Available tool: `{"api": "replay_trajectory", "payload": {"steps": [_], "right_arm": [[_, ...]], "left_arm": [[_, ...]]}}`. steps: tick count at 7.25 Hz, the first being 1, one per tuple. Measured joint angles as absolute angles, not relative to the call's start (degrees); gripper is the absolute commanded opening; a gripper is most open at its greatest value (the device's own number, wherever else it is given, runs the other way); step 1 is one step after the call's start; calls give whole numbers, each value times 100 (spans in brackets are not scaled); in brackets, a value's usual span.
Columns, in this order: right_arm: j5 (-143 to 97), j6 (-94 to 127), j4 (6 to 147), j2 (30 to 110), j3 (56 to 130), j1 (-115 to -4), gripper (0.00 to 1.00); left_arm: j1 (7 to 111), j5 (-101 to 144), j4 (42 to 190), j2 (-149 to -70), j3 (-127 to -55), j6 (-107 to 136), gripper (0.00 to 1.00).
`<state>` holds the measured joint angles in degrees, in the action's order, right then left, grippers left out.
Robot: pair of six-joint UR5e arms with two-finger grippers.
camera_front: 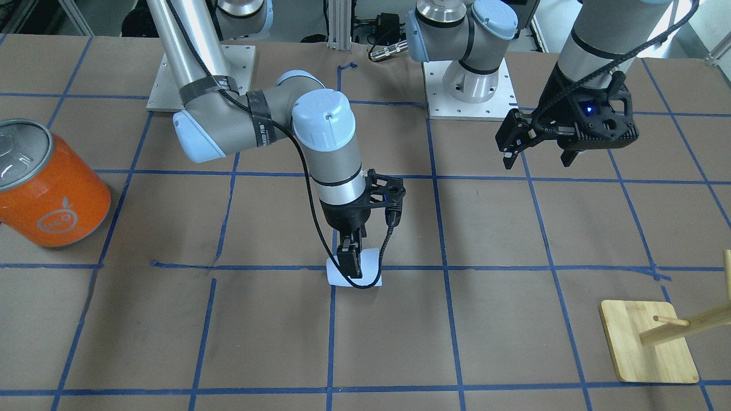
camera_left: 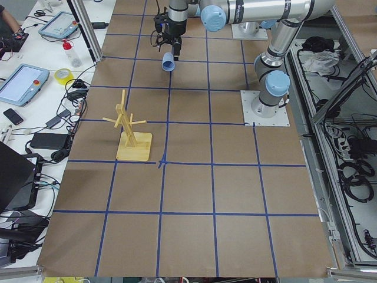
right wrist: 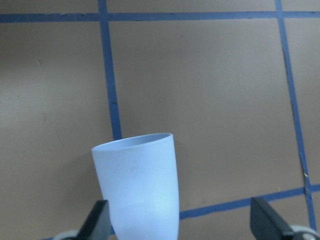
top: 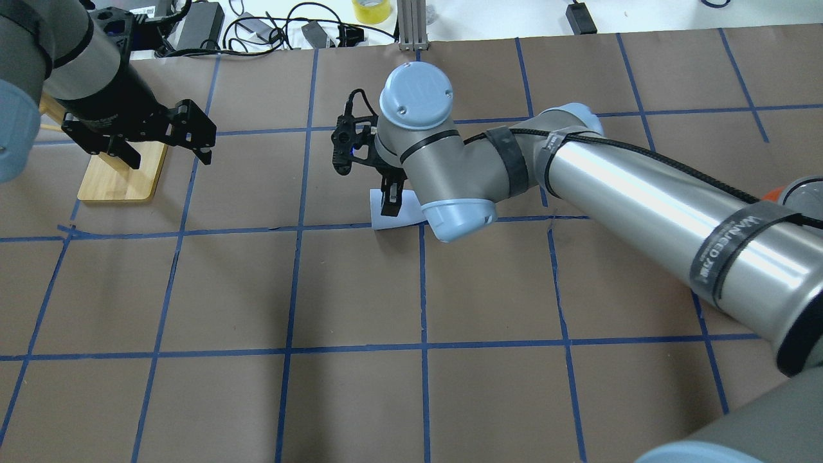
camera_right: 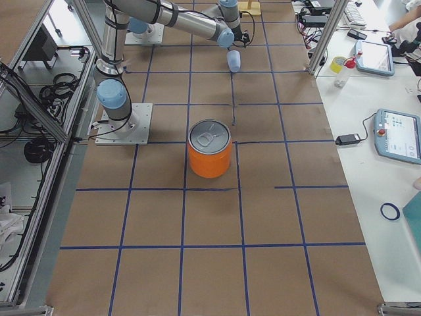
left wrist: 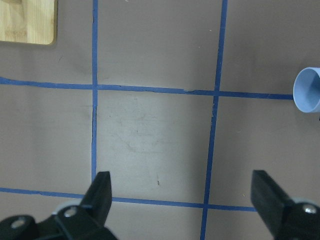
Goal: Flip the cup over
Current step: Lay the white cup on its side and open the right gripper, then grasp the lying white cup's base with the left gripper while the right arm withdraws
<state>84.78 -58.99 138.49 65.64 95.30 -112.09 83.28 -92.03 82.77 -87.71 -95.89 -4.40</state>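
Observation:
The pale lavender-blue cup (camera_front: 369, 264) lies on its side on the brown table, near the middle; it also shows in the overhead view (top: 403, 218), both side views (camera_left: 168, 62) (camera_right: 233, 60) and the left wrist view (left wrist: 307, 90). My right gripper (camera_front: 349, 262) (top: 391, 200) points down over it, open, one finger on each side of the cup's body. In the right wrist view the cup (right wrist: 137, 185) sits off-centre, next to the left finger (right wrist: 99, 220). My left gripper (camera_front: 537, 160) (top: 168, 156) (left wrist: 181, 179) hangs open and empty above the table, well away.
A big orange can with a silver lid (camera_front: 51, 182) (camera_right: 210, 150) stands toward the table end on the robot's right. A wooden peg rack on a square base (camera_front: 648, 348) (top: 119, 180) (camera_left: 132, 127) stands toward the other end, off to one side of the left gripper.

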Motion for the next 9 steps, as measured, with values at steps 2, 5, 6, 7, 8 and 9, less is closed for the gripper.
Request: {"api": "replay_trajectory", "payload": {"steps": [2, 5, 6, 7, 8, 9], "right_arm": [[8524, -5065, 13523, 6896, 9550, -10843, 100], [8576, -3304, 12028, 7774, 9546, -10218, 100], [8584, -2677, 11426, 8165, 9541, -9975, 100], [8613, -2054, 10969, 8529, 9533, -9721, 100], [8657, -1508, 10646, 8814, 9523, -9498, 100], [8725, -1155, 10463, 8990, 9485, -9287, 100]], "left_arm": [[8336, -8573, 8099, -8905, -9904, -478, 100], [8346, -7129, 7323, -9559, -10183, -415, 100], [8366, -6761, 6974, -9816, -10237, -389, 100], [8430, -6414, 6669, -10040, -10329, -323, 100], [8540, -6128, 6319, -10256, -10440, -146, 100], [8656, -5946, 5924, -10495, -10547, 114, 100]]}}
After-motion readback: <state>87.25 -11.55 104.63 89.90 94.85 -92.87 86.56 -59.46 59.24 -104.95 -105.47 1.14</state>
